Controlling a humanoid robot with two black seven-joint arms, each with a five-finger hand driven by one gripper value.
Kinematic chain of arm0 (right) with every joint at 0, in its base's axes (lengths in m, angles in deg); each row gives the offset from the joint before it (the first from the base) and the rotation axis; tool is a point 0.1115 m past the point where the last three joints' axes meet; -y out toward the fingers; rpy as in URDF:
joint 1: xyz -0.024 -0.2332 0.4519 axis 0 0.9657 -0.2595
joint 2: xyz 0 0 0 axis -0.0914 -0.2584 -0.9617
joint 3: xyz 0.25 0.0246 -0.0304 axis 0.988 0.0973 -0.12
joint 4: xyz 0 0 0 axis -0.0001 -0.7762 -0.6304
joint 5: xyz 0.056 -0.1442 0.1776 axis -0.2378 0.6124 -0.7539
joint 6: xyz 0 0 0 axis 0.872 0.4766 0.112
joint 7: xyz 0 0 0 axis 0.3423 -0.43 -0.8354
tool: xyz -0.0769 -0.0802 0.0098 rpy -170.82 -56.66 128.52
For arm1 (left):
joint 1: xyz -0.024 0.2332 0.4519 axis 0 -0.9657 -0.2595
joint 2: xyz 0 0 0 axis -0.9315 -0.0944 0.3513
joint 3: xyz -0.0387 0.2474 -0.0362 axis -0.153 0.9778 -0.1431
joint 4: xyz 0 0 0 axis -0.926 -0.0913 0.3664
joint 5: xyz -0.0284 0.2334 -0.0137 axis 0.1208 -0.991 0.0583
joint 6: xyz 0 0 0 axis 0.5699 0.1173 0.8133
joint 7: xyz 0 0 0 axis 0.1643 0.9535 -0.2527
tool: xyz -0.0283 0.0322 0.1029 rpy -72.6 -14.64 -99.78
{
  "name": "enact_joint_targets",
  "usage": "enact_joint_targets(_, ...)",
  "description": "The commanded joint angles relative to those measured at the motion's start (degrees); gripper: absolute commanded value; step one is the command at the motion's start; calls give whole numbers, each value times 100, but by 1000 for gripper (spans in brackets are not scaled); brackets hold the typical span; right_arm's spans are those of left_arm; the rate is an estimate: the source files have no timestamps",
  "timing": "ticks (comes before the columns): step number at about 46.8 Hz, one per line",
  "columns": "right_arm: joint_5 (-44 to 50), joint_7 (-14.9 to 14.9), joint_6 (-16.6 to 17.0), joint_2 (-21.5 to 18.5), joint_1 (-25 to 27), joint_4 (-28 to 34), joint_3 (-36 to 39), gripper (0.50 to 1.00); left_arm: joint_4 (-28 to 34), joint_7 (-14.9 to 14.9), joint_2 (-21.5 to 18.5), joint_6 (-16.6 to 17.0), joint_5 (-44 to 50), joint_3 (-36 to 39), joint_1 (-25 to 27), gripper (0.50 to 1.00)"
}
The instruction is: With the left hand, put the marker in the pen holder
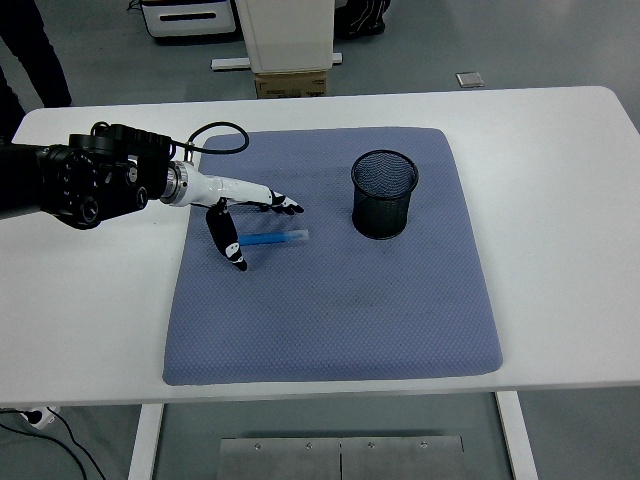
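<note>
Over blue marker (flat on mat): left hand, fingers spread, gripping nothing.

The white-and-black five-fingered left hand covers the left end of the blue marker, while the black left arm is cut off by the left edge.

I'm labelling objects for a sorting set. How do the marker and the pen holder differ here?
The marker is blue, slim and lying flat; the pen holder is black mesh, wide and standing upright. The marker lies beside the left robot hand; the pen holder stands apart to the right, untouched. Both rest on the blue-grey mat.
</note>
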Motion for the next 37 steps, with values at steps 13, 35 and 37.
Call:
enact_joint_targets(13,8,0,0,0,0,0,0,1000,0,-66,71,0,-54,0,-6,941)
enact_joint_targets(35,-1,0,0,0,0,0,0,1000,-9,-66,176,-9,-238,-9,3,701)
enact_joint_targets(37,8,0,0,0,0,0,0,1000,-9,-66,176,-9,-247,-9,3,689)
